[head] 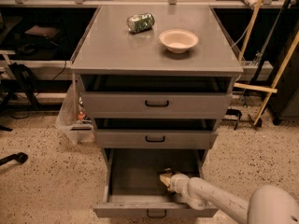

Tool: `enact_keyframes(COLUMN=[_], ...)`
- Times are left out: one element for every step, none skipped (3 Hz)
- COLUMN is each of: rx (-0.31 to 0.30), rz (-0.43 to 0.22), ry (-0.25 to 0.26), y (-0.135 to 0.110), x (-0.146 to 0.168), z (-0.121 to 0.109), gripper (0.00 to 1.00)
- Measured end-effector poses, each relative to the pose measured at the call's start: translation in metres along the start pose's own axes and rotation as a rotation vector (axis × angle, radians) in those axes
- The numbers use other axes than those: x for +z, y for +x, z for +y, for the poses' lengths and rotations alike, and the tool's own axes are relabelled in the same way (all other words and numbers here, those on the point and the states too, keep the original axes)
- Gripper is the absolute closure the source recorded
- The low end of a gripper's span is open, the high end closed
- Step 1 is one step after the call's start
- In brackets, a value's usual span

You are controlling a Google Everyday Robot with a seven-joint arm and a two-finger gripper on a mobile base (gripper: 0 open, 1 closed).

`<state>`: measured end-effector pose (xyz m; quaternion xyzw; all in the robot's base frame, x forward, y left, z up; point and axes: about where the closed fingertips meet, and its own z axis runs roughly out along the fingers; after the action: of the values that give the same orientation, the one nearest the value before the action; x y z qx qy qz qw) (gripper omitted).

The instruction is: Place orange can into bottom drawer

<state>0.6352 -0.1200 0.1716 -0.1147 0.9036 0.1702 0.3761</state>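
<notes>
Grey bottom drawer (135,174) stands pulled out. Gripper (167,180) sits inside it, right of centre, near the front. Orange can (163,175) shows only as a small patch at its tip; grip state cannot be told. Green can (140,22) and bowl (178,40) are on the cabinet top.

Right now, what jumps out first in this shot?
The white arm reaches from lower right into the open bottom drawer, gripper near its front with what looks like the orange can at its tip. On the cabinet top, a green can lies on its side beside a bowl.
</notes>
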Motion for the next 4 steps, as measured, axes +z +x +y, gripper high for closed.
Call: enact_keyframes(rx=[0.000,0.000,-0.010,-0.043], rz=[0.000,0.000,0.008,-0.001], ry=[0.000,0.000,0.007,0.136], y=[0.000,0.000,0.000,-0.026], x=[0.000,0.000,-0.008,-0.083], z=[0.000,0.000,-0.003,-0.047], gripper=[0.00,0.00,0.00,0.00])
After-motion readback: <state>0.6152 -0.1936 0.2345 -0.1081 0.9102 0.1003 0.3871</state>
